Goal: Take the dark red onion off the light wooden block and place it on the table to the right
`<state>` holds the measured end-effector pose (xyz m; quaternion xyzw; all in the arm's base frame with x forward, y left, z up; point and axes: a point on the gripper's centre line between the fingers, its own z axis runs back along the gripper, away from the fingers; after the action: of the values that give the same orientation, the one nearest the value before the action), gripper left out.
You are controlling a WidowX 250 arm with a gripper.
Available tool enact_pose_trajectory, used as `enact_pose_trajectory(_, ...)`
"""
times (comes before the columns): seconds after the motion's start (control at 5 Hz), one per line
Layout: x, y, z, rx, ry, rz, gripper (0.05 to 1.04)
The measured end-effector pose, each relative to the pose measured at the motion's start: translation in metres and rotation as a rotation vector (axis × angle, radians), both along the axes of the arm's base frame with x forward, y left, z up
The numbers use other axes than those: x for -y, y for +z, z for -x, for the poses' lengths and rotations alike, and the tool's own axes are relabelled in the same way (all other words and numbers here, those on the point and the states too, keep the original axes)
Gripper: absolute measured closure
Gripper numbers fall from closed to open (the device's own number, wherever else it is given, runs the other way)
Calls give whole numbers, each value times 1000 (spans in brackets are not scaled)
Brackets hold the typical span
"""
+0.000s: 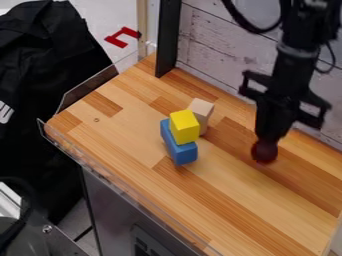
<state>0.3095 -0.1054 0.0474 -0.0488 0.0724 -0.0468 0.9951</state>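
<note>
The pincer (266, 144) clamps a dark red object (264, 153), apart from the yellow block (184, 127) and blue block (180, 150).

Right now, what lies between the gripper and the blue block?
Only a stretch of the wooden tabletop lies between the gripper and the blue block, as the camera view shows.

the gripper (267, 140) is at a dark red object (264, 152), apart from a yellow cube (184, 127) on a blue block (182, 152).
</note>
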Motion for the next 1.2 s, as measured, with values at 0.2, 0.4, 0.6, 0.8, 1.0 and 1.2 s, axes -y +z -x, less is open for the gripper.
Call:
enact_pose_trajectory(0.2,3,-7,-4,-13,1,8,965)
enact_pose_trajectory(0.4,3,-16,-5,-29,0,-1,965)
enact_pose_trajectory(0.6,5,-20,-10,-25,3,5,965)
enact_pose_trajectory(0.8,11,-31,-13,-45,-17,-1,965)
enact_pose_trajectory(1.0,14,-33,-18,-37,-23,2,965)
enact_pose_trajectory(1.2,15,-34,-23,-35,-14,-1,933)
